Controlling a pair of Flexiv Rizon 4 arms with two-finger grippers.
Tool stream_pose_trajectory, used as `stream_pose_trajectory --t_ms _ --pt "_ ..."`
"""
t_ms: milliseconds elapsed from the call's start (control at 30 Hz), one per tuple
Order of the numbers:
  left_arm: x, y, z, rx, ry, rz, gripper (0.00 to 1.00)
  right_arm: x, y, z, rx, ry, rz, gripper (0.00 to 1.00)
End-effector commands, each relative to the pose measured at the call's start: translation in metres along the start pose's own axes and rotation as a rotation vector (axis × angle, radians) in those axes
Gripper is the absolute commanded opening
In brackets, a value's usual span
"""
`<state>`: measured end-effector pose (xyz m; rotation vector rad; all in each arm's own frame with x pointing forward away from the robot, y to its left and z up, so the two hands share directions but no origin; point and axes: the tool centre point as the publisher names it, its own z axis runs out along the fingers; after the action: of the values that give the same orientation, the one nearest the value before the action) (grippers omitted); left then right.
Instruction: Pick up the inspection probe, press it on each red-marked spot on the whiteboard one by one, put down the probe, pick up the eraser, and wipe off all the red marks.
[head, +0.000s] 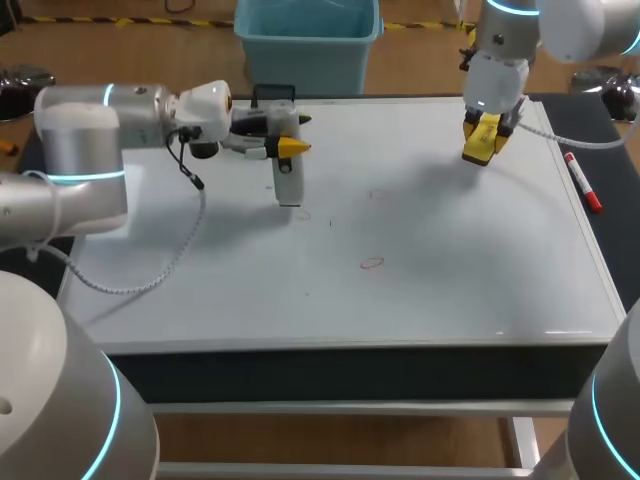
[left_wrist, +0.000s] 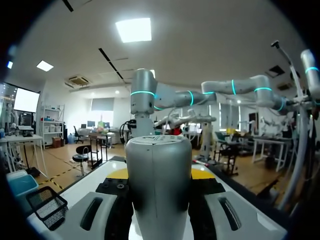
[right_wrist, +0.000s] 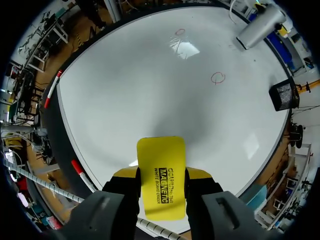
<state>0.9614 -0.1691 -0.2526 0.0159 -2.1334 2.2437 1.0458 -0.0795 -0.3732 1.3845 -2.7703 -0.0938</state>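
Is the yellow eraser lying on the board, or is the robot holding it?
Held. The right gripper squeezes the eraser between its two fingers, up off the whiteboard.

My arms are smooth silver-grey tubes with glowing cyan rings at the joints. My left arm (head: 80, 150) has a white wrist, a thin black wire (head: 187, 165) and a looping pale cable (head: 150, 272). My left hand (head: 297, 134) and right hand (head: 483, 140) are black with yellow tips.

Probe (left_wrist: 159, 185) lower end cut off, far red mark (head: 378, 194) faint, shape unclear
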Motion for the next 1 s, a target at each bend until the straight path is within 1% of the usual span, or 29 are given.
stream_pose_trajectory --t_ms 33,167,500,1000 --pt "-0.003 0.006 0.001 0.007 0.008 -0.007 0.00 0.000 0.000 -0.001 0.002 0.003 -0.002 0.00" --pt "-0.004 0.014 0.001 0.007 0.011 -0.031 0.00 0.000 0.000 -0.001 0.002 0.003 -0.002 0.00" --pt "-0.005 0.025 0.002 -0.003 0.028 -0.048 0.00 0.000 0.000 -0.001 0.002 0.003 -0.002 0.00" --pt "-0.006 0.028 0.004 0.009 0.047 -0.039 0.00 0.000 0.000 -0.001 0.002 0.003 -0.002 0.00"
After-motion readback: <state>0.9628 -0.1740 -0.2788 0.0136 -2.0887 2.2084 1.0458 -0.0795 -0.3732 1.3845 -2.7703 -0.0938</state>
